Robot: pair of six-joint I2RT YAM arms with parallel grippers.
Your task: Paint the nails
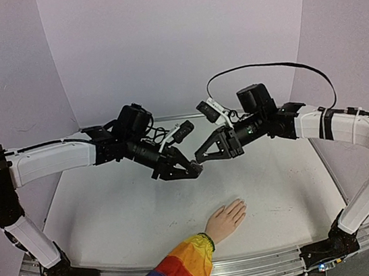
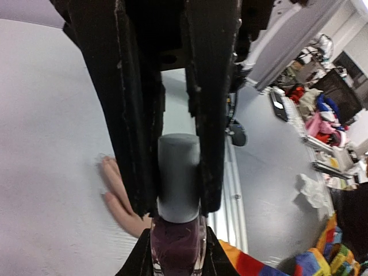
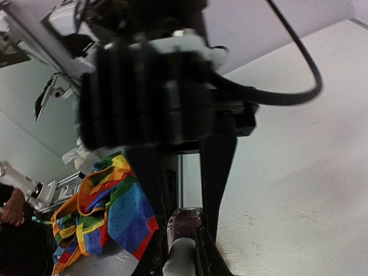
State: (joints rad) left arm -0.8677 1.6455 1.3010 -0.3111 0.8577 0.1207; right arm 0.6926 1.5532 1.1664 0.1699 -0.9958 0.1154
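Nails (image 1: 239, 204) on table (image 1: 113, 215), below and apart from left hand (image 1: 198, 171)

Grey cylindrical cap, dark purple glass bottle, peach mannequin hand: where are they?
Grey cap (image 2: 178, 172), left wrist view, side wall.
Purple bottle (image 2: 177, 244), left wrist view, glass body.
Mannequin hand (image 1: 226, 219), top external view, middle.

Soft, even light fills the overhead view, leaving faint shadows on the desk (image 1: 113, 215), and the edges bow. Both wrist views blur up close, and the right one is dimmer and smeared.
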